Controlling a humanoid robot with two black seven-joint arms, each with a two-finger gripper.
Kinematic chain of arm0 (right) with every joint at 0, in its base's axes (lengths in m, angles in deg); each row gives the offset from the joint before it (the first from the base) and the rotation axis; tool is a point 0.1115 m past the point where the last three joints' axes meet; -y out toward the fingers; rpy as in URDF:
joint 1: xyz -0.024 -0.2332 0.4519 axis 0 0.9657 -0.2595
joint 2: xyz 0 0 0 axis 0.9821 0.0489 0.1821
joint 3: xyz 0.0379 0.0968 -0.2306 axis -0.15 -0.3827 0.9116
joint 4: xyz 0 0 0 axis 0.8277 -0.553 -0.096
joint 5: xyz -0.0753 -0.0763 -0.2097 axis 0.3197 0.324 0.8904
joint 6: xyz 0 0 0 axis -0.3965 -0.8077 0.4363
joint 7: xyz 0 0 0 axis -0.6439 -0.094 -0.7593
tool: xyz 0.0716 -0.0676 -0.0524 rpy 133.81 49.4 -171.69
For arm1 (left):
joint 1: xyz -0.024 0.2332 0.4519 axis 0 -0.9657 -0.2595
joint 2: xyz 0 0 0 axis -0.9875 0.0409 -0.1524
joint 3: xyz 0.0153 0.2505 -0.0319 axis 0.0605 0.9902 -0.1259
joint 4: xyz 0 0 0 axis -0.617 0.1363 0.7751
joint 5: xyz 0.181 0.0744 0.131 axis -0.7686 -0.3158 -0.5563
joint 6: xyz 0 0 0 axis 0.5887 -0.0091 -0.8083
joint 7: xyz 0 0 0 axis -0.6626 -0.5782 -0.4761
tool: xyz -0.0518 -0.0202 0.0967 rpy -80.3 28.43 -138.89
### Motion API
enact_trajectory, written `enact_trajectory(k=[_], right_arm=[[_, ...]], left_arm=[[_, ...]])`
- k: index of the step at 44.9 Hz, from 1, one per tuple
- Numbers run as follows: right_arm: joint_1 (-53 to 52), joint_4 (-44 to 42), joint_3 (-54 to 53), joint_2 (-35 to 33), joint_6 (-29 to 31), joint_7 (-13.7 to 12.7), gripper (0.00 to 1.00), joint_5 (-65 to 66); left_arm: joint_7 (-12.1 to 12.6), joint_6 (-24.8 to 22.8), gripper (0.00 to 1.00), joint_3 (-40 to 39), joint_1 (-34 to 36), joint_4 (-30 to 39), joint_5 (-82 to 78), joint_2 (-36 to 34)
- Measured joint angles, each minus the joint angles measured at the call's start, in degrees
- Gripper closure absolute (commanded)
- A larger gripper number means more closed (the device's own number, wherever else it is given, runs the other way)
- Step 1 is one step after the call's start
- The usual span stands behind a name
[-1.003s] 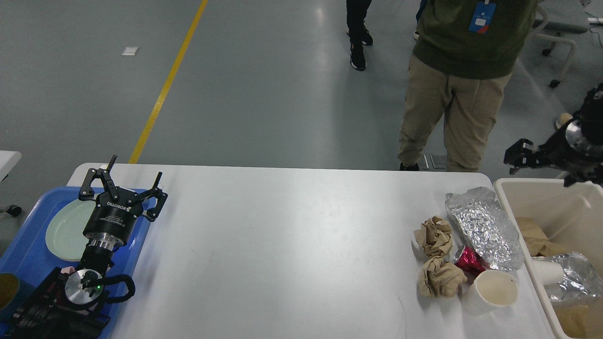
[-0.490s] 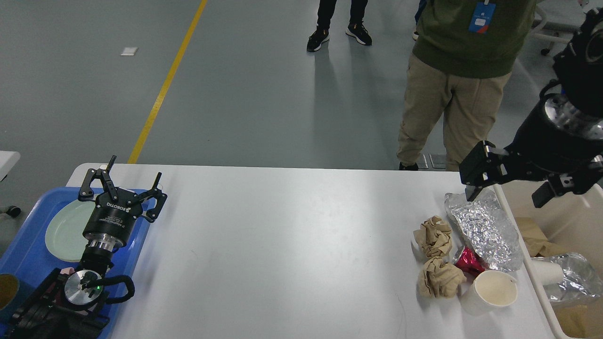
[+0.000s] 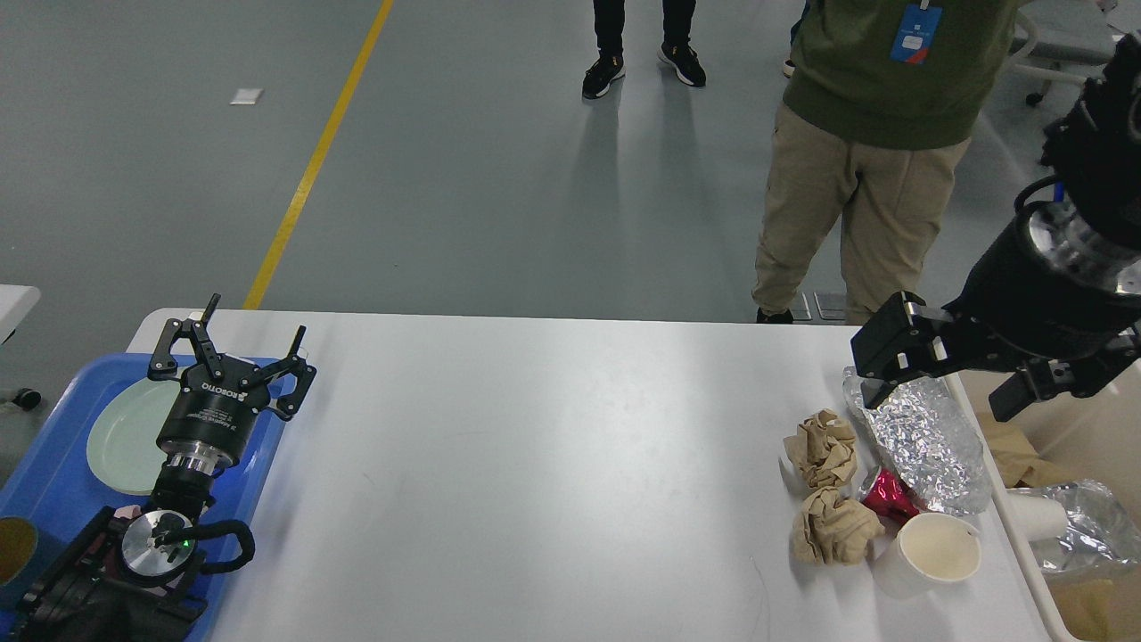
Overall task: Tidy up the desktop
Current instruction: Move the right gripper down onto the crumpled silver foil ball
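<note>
The white desktop (image 3: 535, 464) fills the lower half of the view. At its right end lie a crumpled silver foil sheet (image 3: 923, 441), two crumpled brown paper balls (image 3: 822, 448) (image 3: 833, 526), a red foil wrapper (image 3: 887, 495) and a white paper cup (image 3: 931, 555) standing upright. My right gripper (image 3: 945, 379) is open and empty, hovering over the far end of the foil sheet. My left gripper (image 3: 233, 346) is open and empty over the blue tray (image 3: 45, 490) at the left end.
A pale green plate (image 3: 125, 437) lies in the blue tray. A beige bin (image 3: 1021, 535) at the right edge holds foil (image 3: 1083, 526), a cup and brown paper. A person (image 3: 874, 160) stands at the table's far right edge.
My right arm has swung in from the far right, past the bin, to above the foil sheet's far end. My left arm has not moved. The trash lies as before.
</note>
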Motion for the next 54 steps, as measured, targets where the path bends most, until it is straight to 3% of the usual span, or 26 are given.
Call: enact_trajectory(k=[5, 14, 19, 32, 40, 45, 54], right_arm=[[0.2, -0.9, 0.0, -0.1, -1.2, 0.0, 0.00, -0.1], [4.0, -1.8, 0.4, -1.1, -11.0, -0.4, 0.00, -0.6], [10.2, -4.7, 0.9, -5.5, -15.2, -0.5, 0.00, -0.7], [34.5, -24.2, -0.2, -15.8, -21.0, -0.5, 0.00, -0.9], [51.2, -32.2, -6.4, -19.9, -31.9, -0.4, 0.00, -0.6], [61.9, -37.5, -12.0, -20.4, -38.0, -0.3, 0.00, -0.5], [73.3, -45.2, -20.3, -19.8, -39.7, 0.1, 0.00, -0.5]], left_arm=[[0.0, 0.0, 0.04, 0.0, 0.0, 0.0, 0.0, 0.0], [0.0, -0.1, 0.04, 0.0, 0.0, 0.0, 0.0, 0.0], [0.0, -0.1, 0.04, 0.0, 0.0, 0.0, 0.0, 0.0], [0.0, -0.1, 0.04, 0.0, -0.1, 0.0, 0.0, 0.1], [0.0, -0.1, 0.04, 0.0, -0.1, 0.0, 0.0, 0.1], [0.0, -0.1, 0.04, 0.0, -0.1, 0.0, 0.0, 0.1], [0.0, -0.1, 0.04, 0.0, -0.1, 0.0, 0.0, 0.1]])
